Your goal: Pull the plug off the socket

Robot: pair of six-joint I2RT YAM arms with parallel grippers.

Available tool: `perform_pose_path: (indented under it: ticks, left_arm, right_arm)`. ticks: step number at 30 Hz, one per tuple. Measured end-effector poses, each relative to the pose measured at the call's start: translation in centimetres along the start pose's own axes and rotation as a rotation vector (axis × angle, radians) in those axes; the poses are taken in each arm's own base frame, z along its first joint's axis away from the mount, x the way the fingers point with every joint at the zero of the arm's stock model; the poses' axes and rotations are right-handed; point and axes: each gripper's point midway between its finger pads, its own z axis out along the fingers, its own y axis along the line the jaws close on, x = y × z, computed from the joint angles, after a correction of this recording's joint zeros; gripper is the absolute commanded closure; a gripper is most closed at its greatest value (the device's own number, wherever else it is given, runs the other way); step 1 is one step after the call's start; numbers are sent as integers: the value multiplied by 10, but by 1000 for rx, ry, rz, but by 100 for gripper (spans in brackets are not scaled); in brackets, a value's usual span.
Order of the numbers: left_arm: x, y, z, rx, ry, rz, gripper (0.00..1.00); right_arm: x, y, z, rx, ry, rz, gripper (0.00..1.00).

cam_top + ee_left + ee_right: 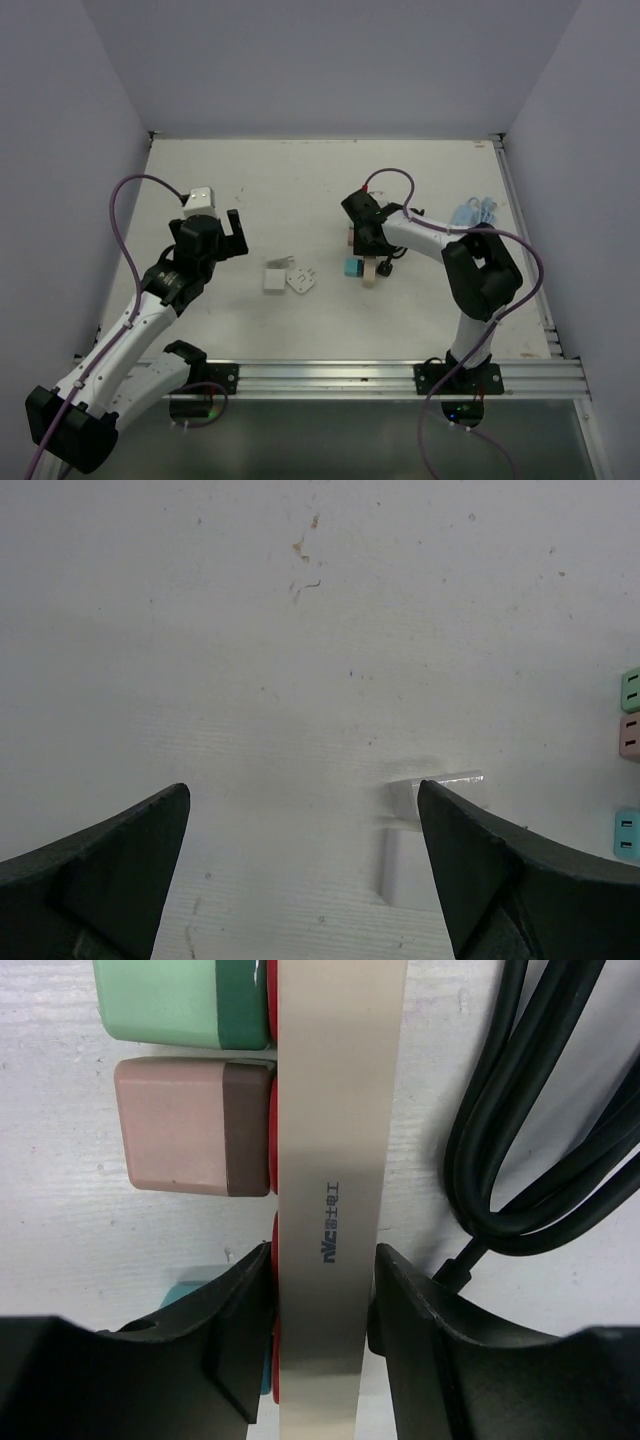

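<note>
A silver power strip [330, 1160] lies on the table with a green plug block [170, 1000], a pink one [190, 1125] and a teal one [195, 1288] seated along its left side. My right gripper [322, 1260] is shut across the strip's width, level with the teal block; from above it sits at centre right [365, 240]. My left gripper [212, 240] is open and empty, hovering left of two white plug pieces [274, 280]. In the left wrist view one white piece [405, 865] lies just inside my right finger [490, 870].
The strip's black cable [520, 1140] is coiled right of the strip. A second white piece [301, 279] lies beside the first. A blue crumpled item [475, 212] sits at far right near the metal rail [530, 260]. Walls enclose the table.
</note>
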Motion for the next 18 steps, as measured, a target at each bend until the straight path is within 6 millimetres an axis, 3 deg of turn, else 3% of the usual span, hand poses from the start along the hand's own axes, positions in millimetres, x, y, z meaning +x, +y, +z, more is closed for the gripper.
perform_pose_path:
  ticks: [4, 8, 9, 14, 18]
  left_arm:
    - [0, 0, 0, 2, 1, 0, 0]
    - [1, -1, 0, 8, 4, 0, 0]
    - [1, -2, 0, 13, 6, 0, 0]
    - [1, -14, 0, 74, 8, -5, 0]
    - [7, -32, -2, 169, 40, -35, 0]
  right_arm:
    - [0, 2, 4, -2, -3, 11, 64]
    - [-2, 4, 6, -11, -17, 30, 95]
    - [-2, 4, 6, -16, -23, 32, 98]
    - [-1, 6, 3, -76, -69, 42, 100]
    - [14, 9, -7, -185, -76, 30, 100]
